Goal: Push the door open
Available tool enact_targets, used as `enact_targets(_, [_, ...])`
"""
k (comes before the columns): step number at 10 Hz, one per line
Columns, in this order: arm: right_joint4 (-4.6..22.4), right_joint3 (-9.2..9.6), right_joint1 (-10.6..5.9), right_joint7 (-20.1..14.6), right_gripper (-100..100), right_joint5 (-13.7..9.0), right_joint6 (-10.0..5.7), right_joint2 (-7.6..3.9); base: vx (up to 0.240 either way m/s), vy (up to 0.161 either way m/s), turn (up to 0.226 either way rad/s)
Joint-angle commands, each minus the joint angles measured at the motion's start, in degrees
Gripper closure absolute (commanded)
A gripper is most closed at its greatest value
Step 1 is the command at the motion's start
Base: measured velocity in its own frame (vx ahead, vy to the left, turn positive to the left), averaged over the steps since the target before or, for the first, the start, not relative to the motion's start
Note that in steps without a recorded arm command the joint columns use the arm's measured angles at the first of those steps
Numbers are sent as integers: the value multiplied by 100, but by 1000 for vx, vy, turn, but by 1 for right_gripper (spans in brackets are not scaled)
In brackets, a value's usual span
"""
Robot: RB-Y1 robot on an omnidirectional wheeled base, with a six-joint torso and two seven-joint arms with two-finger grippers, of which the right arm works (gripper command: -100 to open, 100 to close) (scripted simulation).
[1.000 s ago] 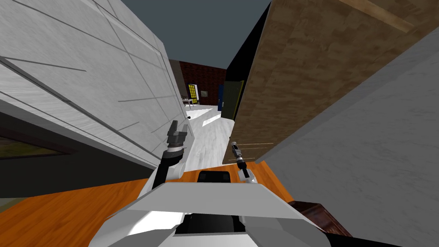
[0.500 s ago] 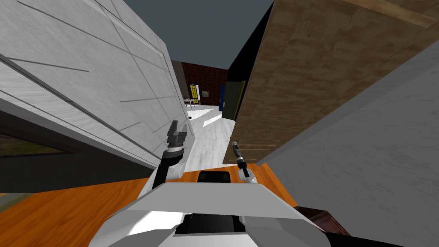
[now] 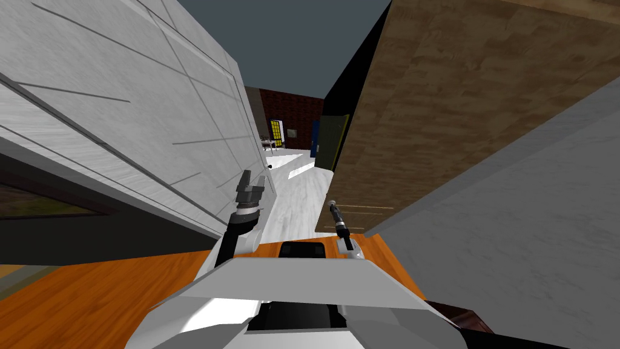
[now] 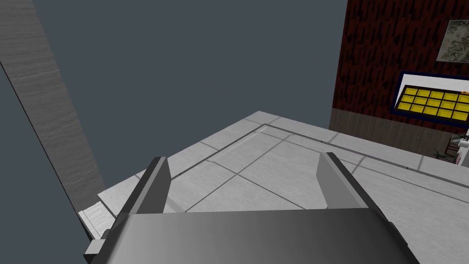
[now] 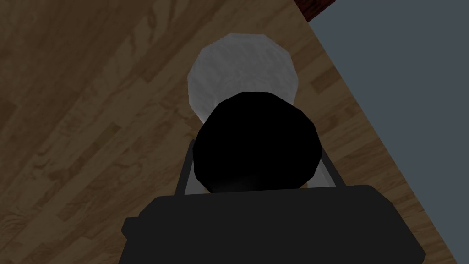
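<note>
Fingers (image 5: 329,173) of the right gripper (image 3: 332,208) are pressed against the two sides of a round black knob (image 5: 254,137), which is pinched between them. A pale grey round rosette (image 5: 242,68) is seen just behind the knob, set on the brown wood-grain door (image 3: 436,121). The knob sits close to the door's free edge, with flat blue-grey shown past that edge in the right wrist view. The door is placed on the robot's right. Its long axis is upright, drawn leaning toward the upper right corner in the head view, and its face is turned toward the robot. Its free edge borders a gap through which pale floor (image 3: 296,200) runs to a far room. Fingers (image 4: 155,183) of the left gripper (image 4: 242,165) are spread wide with nothing between them, and are held just beside a white panelled surface (image 3: 121,109) on the left. Beyond it a dark red brick wall (image 4: 384,59) and a yellow-paned window (image 4: 430,98) are seen. Orange wood floor (image 3: 91,297) lies below, and a grey wall (image 3: 514,242) is at the far right.
</note>
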Motion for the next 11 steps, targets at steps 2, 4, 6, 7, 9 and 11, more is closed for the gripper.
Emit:
enact_targets(2, [-19,-74,-24,-374,100,-183,-13,-52,49,-1,35])
enact_targets(4, [-5,-106,-39,-742,100,-408,-18,-62,40,-2,57])
enact_targets(6, [2,-123,-46,-1050,100,-525,-21,-66,40,-15,21])
enact_targets(7, [68,-102,-87,-702,-100,-444,-35,-100,-14,9,-26])
enact_targets(9, [137,-86,-123,-431,-100,-416,-43,-137,-63,41,-53])
enact_targets(11, [225,-67,-168,-101,-100,-381,-54,-183,-66,42,-43])
